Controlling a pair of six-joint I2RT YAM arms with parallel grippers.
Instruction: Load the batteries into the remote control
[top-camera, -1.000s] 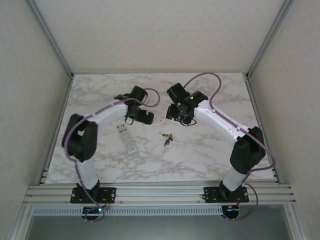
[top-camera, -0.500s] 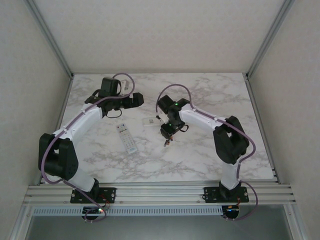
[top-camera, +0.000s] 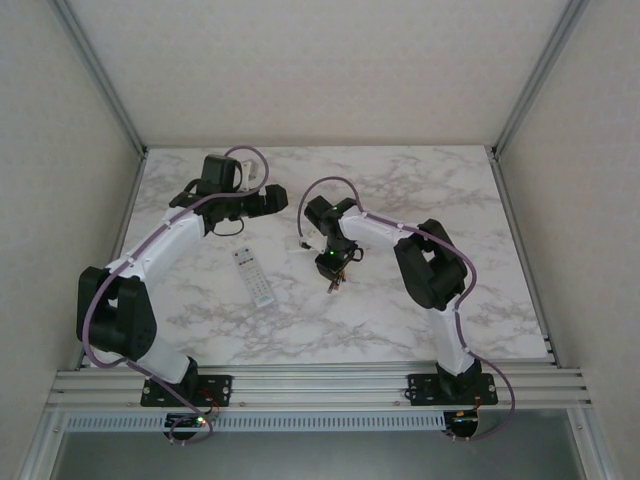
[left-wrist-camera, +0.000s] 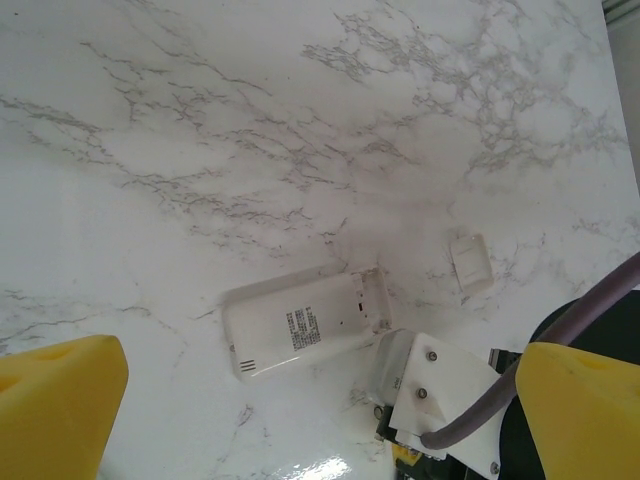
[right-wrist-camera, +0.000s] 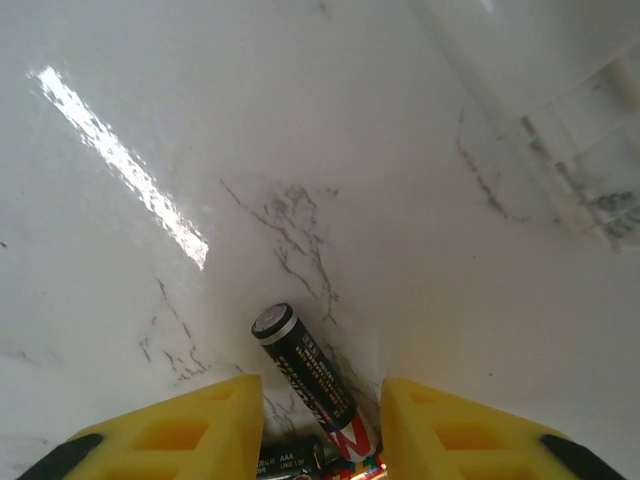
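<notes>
The right pincer (right-wrist-camera: 322, 425) stands narrowed low over the white marbled desk (right-wrist-camera: 150, 120). Its yellow fingers (right-wrist-camera: 180, 435) flank a slim black battery with a reddish end (right-wrist-camera: 305, 372), small gaps showing on both sides. A second battery (right-wrist-camera: 290, 460) lies by its left finger. The left pincer (left-wrist-camera: 320, 410) is spread wide. Ahead of it a white remote control (left-wrist-camera: 300, 335) lies back up, with a small white cover (left-wrist-camera: 470, 262) just beyond.

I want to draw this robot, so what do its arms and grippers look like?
The left arm and right arm are white tubes with chunky black joints. A purple cable loops along each one. The gripper fingers are bright yellow blocks, and the right arm has a tiny green light.
</notes>
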